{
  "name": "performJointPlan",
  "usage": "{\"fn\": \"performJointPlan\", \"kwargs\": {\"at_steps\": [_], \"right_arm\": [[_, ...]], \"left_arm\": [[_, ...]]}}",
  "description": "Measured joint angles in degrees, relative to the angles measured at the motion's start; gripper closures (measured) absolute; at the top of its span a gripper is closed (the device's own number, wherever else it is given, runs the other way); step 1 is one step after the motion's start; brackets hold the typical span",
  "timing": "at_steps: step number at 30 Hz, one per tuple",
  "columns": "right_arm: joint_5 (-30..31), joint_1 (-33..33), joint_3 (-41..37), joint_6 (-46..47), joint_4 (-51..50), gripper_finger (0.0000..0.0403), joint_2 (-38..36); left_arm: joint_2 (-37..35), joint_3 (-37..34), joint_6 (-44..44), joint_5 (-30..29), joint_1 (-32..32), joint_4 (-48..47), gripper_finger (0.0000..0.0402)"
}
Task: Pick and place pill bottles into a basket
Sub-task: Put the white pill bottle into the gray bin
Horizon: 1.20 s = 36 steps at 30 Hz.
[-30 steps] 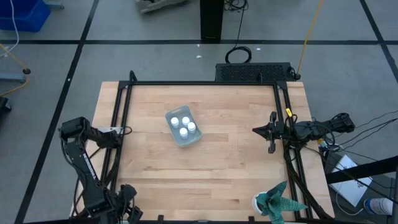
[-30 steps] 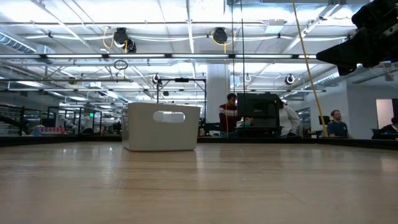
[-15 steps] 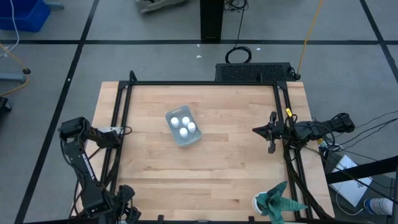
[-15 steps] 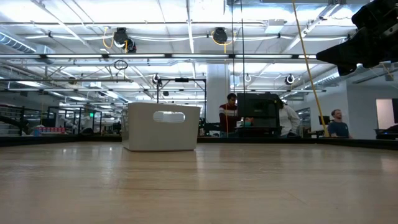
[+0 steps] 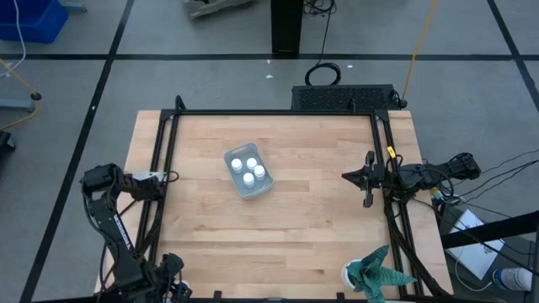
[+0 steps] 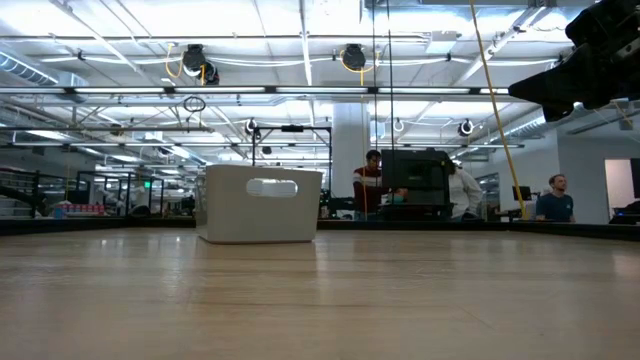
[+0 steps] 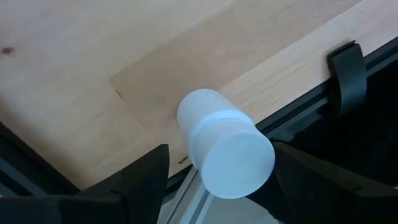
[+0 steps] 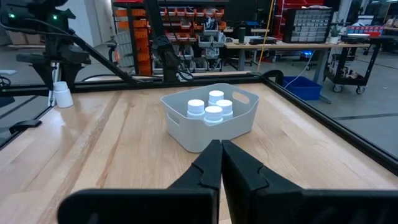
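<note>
Nothing on the desk (image 5: 320,210) is shifting; only the left arm is drifting slightly. At the desk's left edge the left tool (image 7: 217,180) is straddling a bottle (image 7: 224,146), grip unclear. Four bottles (image 5: 249,170) are sitting in the basket (image 5: 261,190) near the middle. By the right edge, the right tool (image 8: 219,163) is clenched, empty.
</note>
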Motion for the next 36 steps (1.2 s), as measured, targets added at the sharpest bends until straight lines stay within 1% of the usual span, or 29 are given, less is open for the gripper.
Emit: {"fn": "performJointPlan", "kwargs": {"at_steps": [11, 29, 36], "right_arm": [[0.00, 0.00, 0.00, 0.00, 0.02, 0.0399, 0.00], [0.00, 0.01, 0.00, 0.00, 0.02, 0.0399, 0.00], [0.00, 0.01, 0.00, 0.00, 0.02, 0.0398, 0.00]], "left_arm": [[0.00, 0.00, 0.15, -0.38, 0.00, -0.07, 0.0145], [-0.17, 0.09, 0.90, -1.75, 0.00, -2.01, 0.0220], [-0.10, 0.07, 4.73, -5.45, 0.65, -2.21, 0.0227]]}}
